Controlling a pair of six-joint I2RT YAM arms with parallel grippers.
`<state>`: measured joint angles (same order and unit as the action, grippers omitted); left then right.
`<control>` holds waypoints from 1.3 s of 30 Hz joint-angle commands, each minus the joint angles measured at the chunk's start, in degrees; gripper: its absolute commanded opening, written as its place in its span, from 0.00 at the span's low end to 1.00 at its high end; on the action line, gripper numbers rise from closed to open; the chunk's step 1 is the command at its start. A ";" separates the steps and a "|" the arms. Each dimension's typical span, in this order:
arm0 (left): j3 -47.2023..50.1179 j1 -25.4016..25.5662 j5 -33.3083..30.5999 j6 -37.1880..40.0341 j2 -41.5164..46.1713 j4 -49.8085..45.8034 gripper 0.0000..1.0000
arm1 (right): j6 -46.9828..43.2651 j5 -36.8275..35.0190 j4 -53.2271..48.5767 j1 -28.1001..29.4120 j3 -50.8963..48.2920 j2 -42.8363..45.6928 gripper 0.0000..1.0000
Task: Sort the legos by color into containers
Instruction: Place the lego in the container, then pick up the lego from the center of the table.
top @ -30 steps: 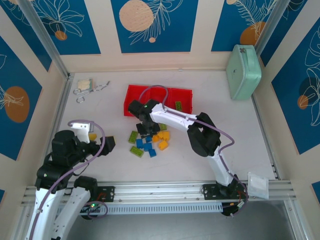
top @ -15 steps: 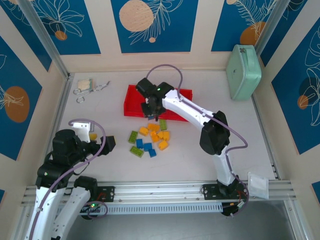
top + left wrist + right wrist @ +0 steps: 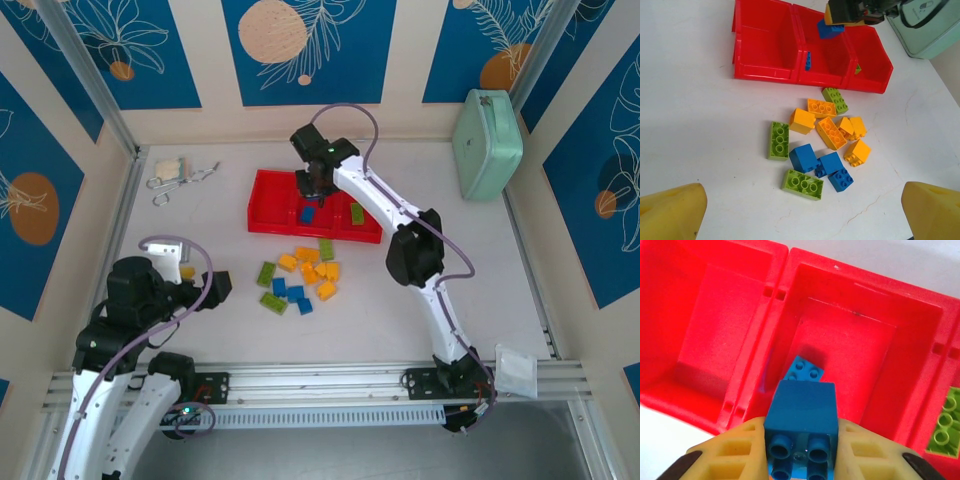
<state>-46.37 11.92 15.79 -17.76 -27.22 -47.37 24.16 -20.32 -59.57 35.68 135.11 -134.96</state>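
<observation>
- You have the left gripper (image 3: 213, 289) at the near left of the desk (image 3: 200, 230), jaws wide and holding nothing.
- Loose legos (image 3: 825, 135) in orange-yellow, blue and green lie clustered just before the red tray (image 3: 765, 75).
- Middle compartment (image 3: 880, 355): one blue lego (image 3: 805, 369) inside.
- Right compartment (image 3: 869, 55): one green lego (image 3: 945, 427).
- Your right gripper (image 3: 802, 450) hangs above the middle compartment, jaws clamped on a blue brick (image 3: 801, 407).
</observation>
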 commanded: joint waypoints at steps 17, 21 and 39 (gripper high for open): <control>0.51 0.12 -0.07 -0.32 -0.06 0.99 0.99 | -0.42 2.00 3.52 -1.85 5.24 -6.30 0.58; 0.58 0.12 -0.06 -0.28 0.00 0.97 0.99 | 0.26 2.22 1.43 -1.34 5.12 -4.60 0.64; 0.58 0.08 -0.41 -0.26 -0.25 1.01 0.99 | 3.48 9.56 9.90 9.80 -34.64 22.72 0.91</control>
<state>-46.37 11.92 15.79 -17.76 -27.24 -47.35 29.98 -15.75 -52.53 44.40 105.36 -114.87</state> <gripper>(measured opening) 0.994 0.908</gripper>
